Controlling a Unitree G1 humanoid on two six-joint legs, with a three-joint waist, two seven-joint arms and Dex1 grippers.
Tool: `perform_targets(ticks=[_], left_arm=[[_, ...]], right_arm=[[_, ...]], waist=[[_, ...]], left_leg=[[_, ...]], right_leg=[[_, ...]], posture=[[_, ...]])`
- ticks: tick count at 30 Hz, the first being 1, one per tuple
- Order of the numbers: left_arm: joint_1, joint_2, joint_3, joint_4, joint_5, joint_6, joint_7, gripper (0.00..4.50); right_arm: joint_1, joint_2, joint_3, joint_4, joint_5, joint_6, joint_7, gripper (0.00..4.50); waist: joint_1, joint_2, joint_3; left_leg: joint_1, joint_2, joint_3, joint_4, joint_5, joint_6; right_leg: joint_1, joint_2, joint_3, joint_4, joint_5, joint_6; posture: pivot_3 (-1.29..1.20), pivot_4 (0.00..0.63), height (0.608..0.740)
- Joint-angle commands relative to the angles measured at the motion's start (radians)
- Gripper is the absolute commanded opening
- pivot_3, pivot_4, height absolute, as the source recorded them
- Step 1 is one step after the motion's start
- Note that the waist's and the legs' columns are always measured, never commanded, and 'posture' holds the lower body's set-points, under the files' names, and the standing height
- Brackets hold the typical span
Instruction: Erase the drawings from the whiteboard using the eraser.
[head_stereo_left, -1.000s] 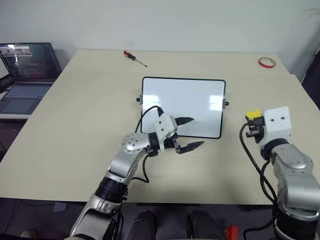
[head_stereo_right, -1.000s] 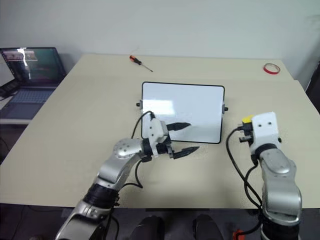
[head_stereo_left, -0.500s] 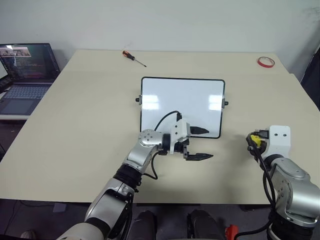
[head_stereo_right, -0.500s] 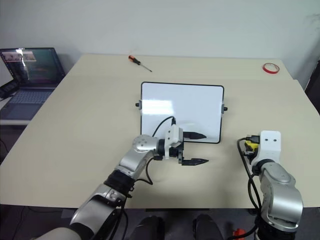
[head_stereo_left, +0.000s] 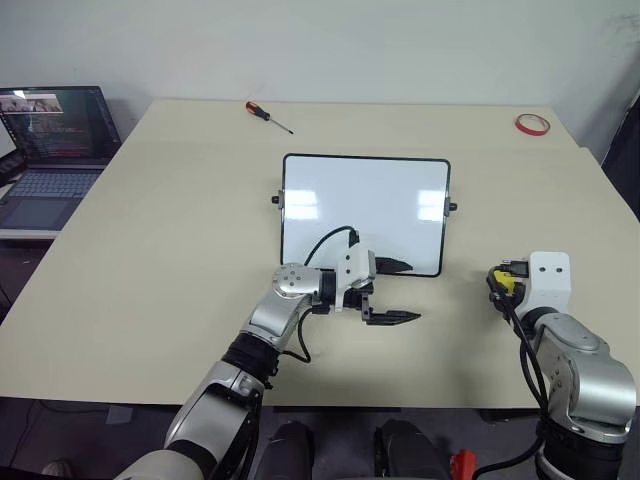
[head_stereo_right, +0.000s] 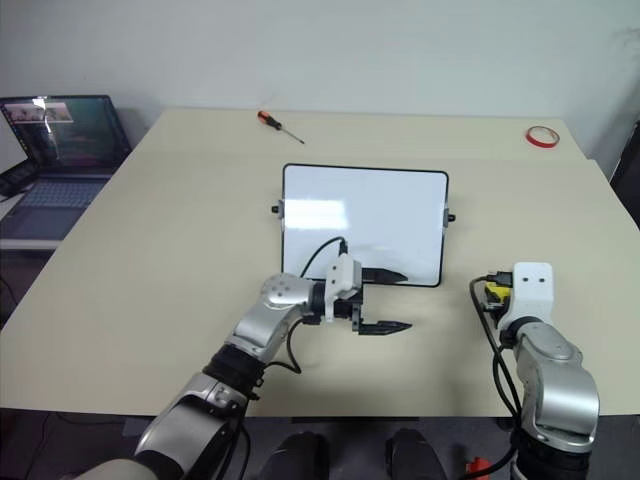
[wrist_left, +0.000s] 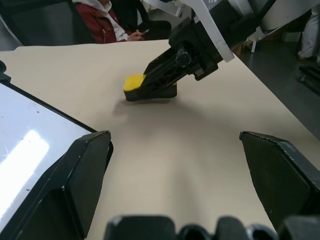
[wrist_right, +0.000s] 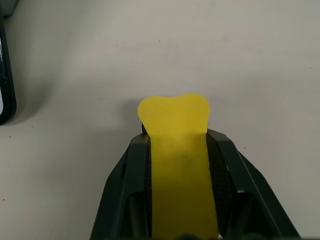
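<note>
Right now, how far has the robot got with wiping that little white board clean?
Looks done: the whiteboard shows no drawings on its visible white face, though the left pincer hides a bit of its near edge. In hand: the right pincer is shut on the yellow eraser, low over the table right of the board. Left: apparently nothing beyond letting the eraser go.

The bench (head_stereo_left: 150, 250) is plain pale beige. The whiteboard (head_stereo_left: 365, 205) is glossy white with a thin black frame and black side knobs. The eraser (wrist_right: 177, 165) is bright yellow on top and black underneath, between black claw fingers (wrist_right: 125, 195). Near the far edge lies a screwdriver (head_stereo_left: 268, 115) with a red-and-black handle; by the far right corner, a red tape ring (head_stereo_left: 532, 124).
</note>
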Motion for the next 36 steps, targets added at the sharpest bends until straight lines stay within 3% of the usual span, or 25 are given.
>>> perform_targets(ticks=[1,3,7,13,23,28,36], left_arm=[[-0.005,0.001,0.011,-0.038,0.0,-0.003,0.001,4.5],[-0.006,0.002,0.012,-0.041,-0.001,-0.002,0.001,4.5],[-0.009,-0.001,0.012,-0.039,0.0,-0.002,0.004,4.5],[-0.011,0.0,0.013,-0.039,0.001,-0.001,0.007,4.5],[0.031,0.047,0.056,-0.17,-0.025,0.089,0.048,4.5],[0.099,0.068,0.144,-0.293,-0.002,0.166,0.246,4.5],[0.329,0.008,0.262,-0.59,0.083,0.33,0.668,4.5]], right_arm=[[0.004,-0.014,-0.014,-0.013,0.02,-0.029,-0.005,1.15],[-0.001,0.002,-0.03,-0.01,0.03,-0.024,-0.013,1.15],[0.0,0.014,-0.041,-0.007,0.048,-0.022,-0.022,2.31],[-0.003,0.008,-0.049,0.002,0.068,-0.027,-0.033,4.47],[-0.054,0.064,-0.103,-0.047,0.111,0.039,-0.091,4.47],[-0.087,0.118,-0.132,-0.166,0.141,0.069,-0.112,4.47],[0.071,0.092,-0.107,-0.227,0.099,-0.226,-0.136,4.47]], waist=[[0.0,0.0,0.0],[0.0,0.0,0.0],[0.0,0.0,0.0],[0.0,0.0,0.0],[-0.002,0.001,0.0],[-0.003,0.002,-0.001],[0.001,0.002,-0.002]], left_leg=[[0.0,0.0,0.0,0.0,0.0,0.0],[0.0,0.0,0.0,0.0,0.0,0.0],[0.0,0.0,0.0,0.0,0.0,0.0],[0.0,0.0,0.0,0.0,0.0,0.0],[0.0,0.001,0.001,0.0,0.0,0.0],[0.0,0.001,0.001,0.001,0.0,0.0],[0.0,0.001,0.001,0.002,0.0,0.0]], right_leg=[[0.0,0.0,0.0,0.0,0.0,0.0],[0.0,0.0,0.0,0.0,0.0,0.0],[0.0,0.0,0.0,0.0,0.0,0.0],[0.0,0.0,0.0,0.001,0.0,0.0],[0.0,0.0,0.001,0.002,0.0,0.0],[-0.002,-0.002,0.002,0.004,0.0,0.0],[-0.001,-0.004,0.002,0.005,0.0,0.0]], posture=[[0.0,0.15,0.74],[0.0,0.15,0.74],[0.0,0.15,0.74],[0.0,0.15,0.74],[0.0,0.15,0.74],[0.0,0.15,0.74],[0.0,0.15,0.74]])
